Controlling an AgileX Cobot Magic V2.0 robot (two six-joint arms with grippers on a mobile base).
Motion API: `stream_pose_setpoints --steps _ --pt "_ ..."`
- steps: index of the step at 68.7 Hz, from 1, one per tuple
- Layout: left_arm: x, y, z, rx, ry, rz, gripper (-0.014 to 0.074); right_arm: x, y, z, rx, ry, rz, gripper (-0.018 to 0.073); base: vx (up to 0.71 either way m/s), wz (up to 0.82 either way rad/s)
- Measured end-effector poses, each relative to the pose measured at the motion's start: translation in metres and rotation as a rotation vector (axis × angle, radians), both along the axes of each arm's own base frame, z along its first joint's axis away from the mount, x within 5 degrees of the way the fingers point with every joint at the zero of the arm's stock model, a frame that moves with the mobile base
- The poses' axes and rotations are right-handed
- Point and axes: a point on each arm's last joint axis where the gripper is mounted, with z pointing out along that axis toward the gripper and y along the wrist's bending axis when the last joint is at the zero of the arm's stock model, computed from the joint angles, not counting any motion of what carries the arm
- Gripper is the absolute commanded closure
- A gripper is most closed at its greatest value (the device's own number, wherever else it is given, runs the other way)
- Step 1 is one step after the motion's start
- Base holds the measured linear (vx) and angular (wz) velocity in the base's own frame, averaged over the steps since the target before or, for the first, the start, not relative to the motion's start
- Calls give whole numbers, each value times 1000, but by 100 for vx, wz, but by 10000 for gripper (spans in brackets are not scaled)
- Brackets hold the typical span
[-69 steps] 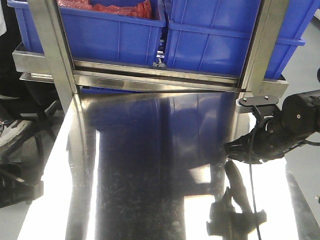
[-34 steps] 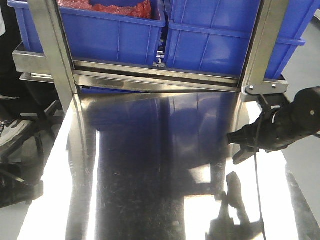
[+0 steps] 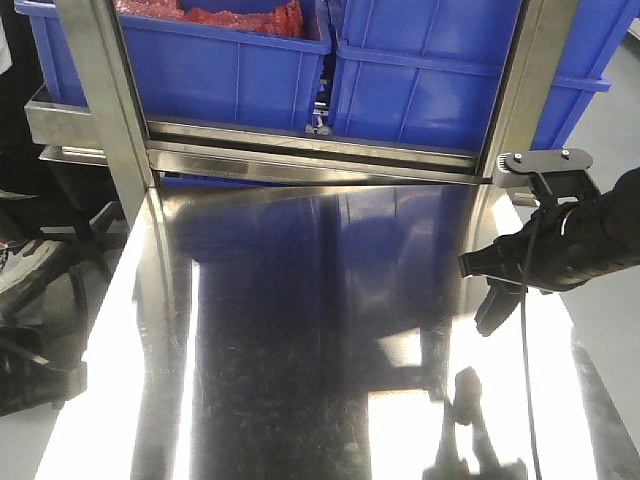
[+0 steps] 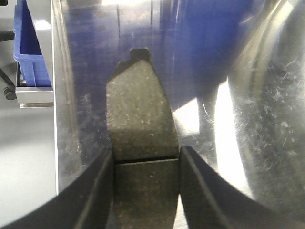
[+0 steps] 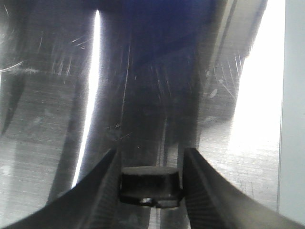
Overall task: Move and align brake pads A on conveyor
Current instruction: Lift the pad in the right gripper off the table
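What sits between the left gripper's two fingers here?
A brake pad, clamped by the left gripper at its centre groove, with the steel table behind it. The left wrist view shows this.

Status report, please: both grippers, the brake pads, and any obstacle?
Left gripper shut on a brake pad, over the steel table. Right gripper shut on a dark pad-like piece. Conveyor not in view; no obstacle seen.

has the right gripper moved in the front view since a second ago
Yes. The right gripper has gone up and rightward in the front view, nearer the foot of the steel upright.
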Motion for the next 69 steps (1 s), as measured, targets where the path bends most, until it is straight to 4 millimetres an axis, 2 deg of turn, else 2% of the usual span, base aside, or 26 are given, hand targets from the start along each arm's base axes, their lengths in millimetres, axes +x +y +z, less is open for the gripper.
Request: stream_pose_setpoints --steps 50,69 --pt "0 0 0 0 0 0 594 0 0 1 -1 -3 2 555 0 0" --pt "0 0 0 0 0 0 594 -11 -2 22 13 -73 2 555 0 0"
